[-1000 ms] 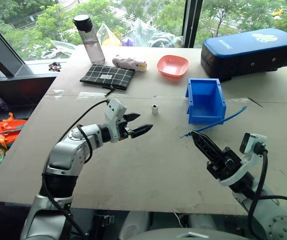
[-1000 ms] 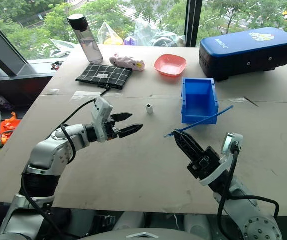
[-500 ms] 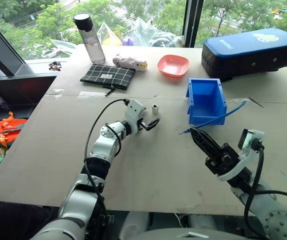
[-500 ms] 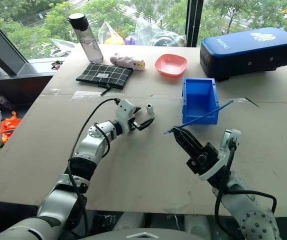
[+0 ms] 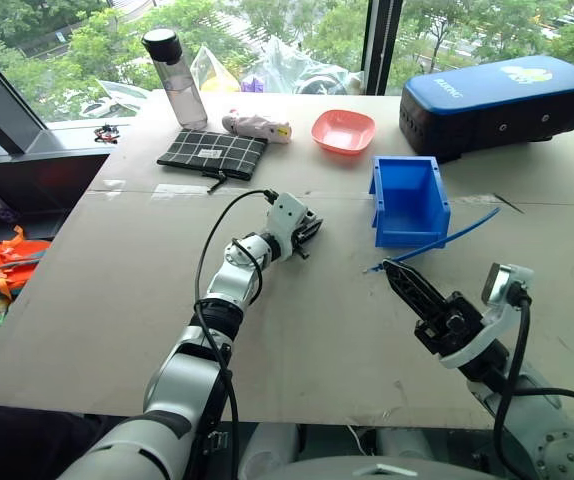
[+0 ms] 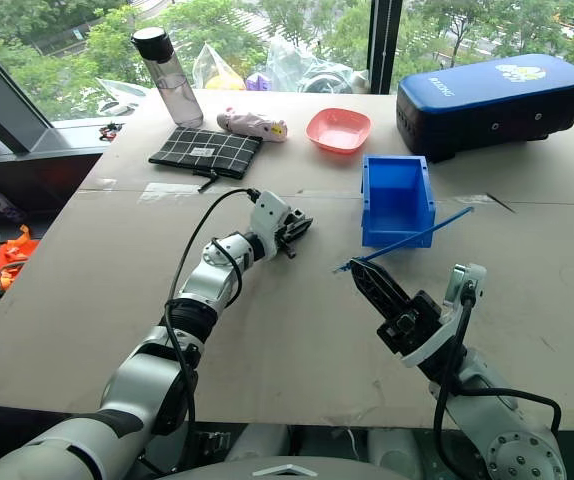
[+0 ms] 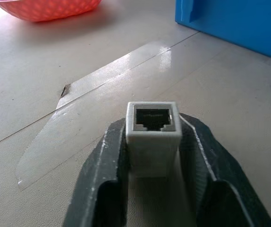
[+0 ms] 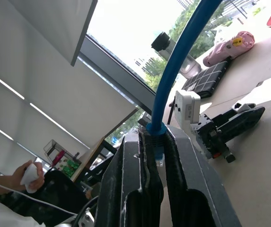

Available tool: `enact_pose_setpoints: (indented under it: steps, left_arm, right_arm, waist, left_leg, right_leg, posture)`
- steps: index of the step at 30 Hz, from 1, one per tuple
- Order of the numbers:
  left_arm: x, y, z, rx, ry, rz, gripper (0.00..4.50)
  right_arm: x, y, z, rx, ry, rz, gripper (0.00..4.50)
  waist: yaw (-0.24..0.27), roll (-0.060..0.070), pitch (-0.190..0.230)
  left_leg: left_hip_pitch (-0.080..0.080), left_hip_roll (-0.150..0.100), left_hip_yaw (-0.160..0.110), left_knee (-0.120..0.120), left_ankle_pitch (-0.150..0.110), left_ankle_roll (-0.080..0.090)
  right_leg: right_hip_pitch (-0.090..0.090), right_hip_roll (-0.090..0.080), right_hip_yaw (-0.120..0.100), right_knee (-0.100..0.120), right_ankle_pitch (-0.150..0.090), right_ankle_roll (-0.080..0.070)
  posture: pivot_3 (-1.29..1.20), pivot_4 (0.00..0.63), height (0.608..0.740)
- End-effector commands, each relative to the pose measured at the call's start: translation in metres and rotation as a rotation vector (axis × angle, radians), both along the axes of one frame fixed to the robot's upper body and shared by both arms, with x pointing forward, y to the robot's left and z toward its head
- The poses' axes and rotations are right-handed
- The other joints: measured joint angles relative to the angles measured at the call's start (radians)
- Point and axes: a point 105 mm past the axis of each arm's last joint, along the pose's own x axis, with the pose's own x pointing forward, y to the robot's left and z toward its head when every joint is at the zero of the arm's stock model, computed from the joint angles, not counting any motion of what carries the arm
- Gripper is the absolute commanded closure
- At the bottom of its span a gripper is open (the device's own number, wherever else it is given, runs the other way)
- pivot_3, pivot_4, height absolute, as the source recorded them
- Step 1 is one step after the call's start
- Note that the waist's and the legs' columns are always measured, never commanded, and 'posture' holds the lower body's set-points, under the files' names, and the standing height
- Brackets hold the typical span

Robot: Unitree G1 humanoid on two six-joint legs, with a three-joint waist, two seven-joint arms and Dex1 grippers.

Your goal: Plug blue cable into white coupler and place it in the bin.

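Observation:
The white coupler [image 7: 153, 127] sits pinched between my left gripper's [image 5: 308, 230] two fingers, its dark socket hole facing away from the wrist, low over the table just left of the bin [image 5: 411, 232]. That bright blue bin stands at centre right with its lower front toward me. My right gripper [image 5: 392, 271] hovers raised near the table's front right, shut on one end of the blue cable [image 5: 447, 235]. The cable slants up and away past the bin's front right corner. In the right wrist view the cable [image 8: 173, 80] rises from between the fingers.
A pink-red bowl [image 5: 343, 130], a dark-blue padded case [image 5: 500, 93], a water bottle [image 5: 176, 62], a checked pouch [image 5: 214, 153] and a pink toy [image 5: 257, 125] line the far side. A strip of clear tape [image 7: 102, 94] lies on the table. A person's hand [image 8: 24, 172] shows far off.
My left gripper reached forward and right to the white coupler and closed its open fingers on it. The right gripper has kept its place with the cable.

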Motion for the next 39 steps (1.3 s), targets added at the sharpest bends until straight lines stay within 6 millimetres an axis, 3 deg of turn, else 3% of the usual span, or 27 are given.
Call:
enact_pose_setpoints:
  steps: [1,3,8,11,16,21,28,39]
  left_arm:
    - [0.002,0.003,0.008,0.012,-0.035,-0.019,3.92]
    - [-0.002,0.003,0.010,0.007,-0.039,-0.066,3.92]
    - [-0.056,-0.024,0.026,-0.079,0.039,-0.562,3.92]
    - [-0.087,-0.032,0.019,0.023,0.080,-0.809,3.92]
    - [-0.108,-0.042,0.008,0.174,0.094,-1.060,3.92]
    - [-0.111,-0.045,-0.003,0.281,0.108,-1.183,3.92]
    - [-0.106,-0.044,-0.009,0.332,0.126,-1.211,3.92]
    - [-0.111,-0.040,-0.016,0.370,0.124,-1.230,3.92]
  right_arm:
    - [-0.007,0.001,0.012,-0.009,-0.058,0.002,4.50]
    - [-0.006,0.001,0.012,-0.027,-0.061,-0.003,4.50]
    - [0.006,-0.001,0.009,-0.218,-0.157,-0.027,4.50]
    - [0.014,-0.002,0.007,-0.361,-0.236,-0.003,4.50]
    - [0.024,0.001,-0.001,-0.535,-0.341,0.070,4.50]
    - [0.031,0.011,-0.015,-0.657,-0.417,0.174,4.50]
    - [0.036,0.016,-0.044,-0.798,-0.477,0.296,4.50]
    - [0.041,0.027,-0.058,-0.824,-0.525,0.359,4.50]
  waist:
    - [-0.002,0.000,0.000]
    - [-0.004,0.000,0.000]
    - [-0.010,0.000,0.000]
    - [-0.007,0.000,0.000]
    - [-0.005,0.000,0.000]
    - [-0.007,0.000,0.001]
    - [-0.008,-0.001,0.001]
    - [-0.009,-0.001,0.001]
  left_leg:
    - [0.000,0.000,0.000,0.000,0.000,0.000]
    - [0.000,0.000,0.000,0.000,0.000,0.000]
    - [0.000,0.000,0.001,0.000,0.000,-0.001]
    - [0.000,0.000,0.001,0.000,0.000,0.000]
    - [0.000,0.000,0.003,0.001,0.000,0.000]
    - [0.000,0.000,0.002,0.002,0.000,0.001]
    - [0.000,-0.001,0.001,0.003,0.000,0.001]
    - [0.000,-0.001,0.000,0.003,0.000,0.000]
  right_leg:
    - [0.000,0.000,0.000,0.000,0.000,0.000]
    - [0.000,0.000,0.000,0.000,0.000,0.000]
    - [-0.001,0.000,0.000,0.001,0.000,0.000]
    - [-0.001,0.001,-0.001,0.001,0.000,0.000]
    - [0.001,0.001,-0.002,0.000,0.000,0.000]
    - [0.002,0.001,-0.003,0.000,0.000,0.000]
    - [0.003,0.001,-0.003,0.000,0.000,0.000]
    - [0.003,0.001,-0.004,0.000,0.000,0.000]
  posture:
    - [0.00,0.150,0.736]
    - [0.00,0.150,0.736]
    - [0.00,0.150,0.736]
    - [0.00,0.150,0.736]
    - [0.00,0.150,0.736]
    - [0.00,0.150,0.736]
    - [0.00,0.150,0.736]
    - [0.00,0.150,0.736]
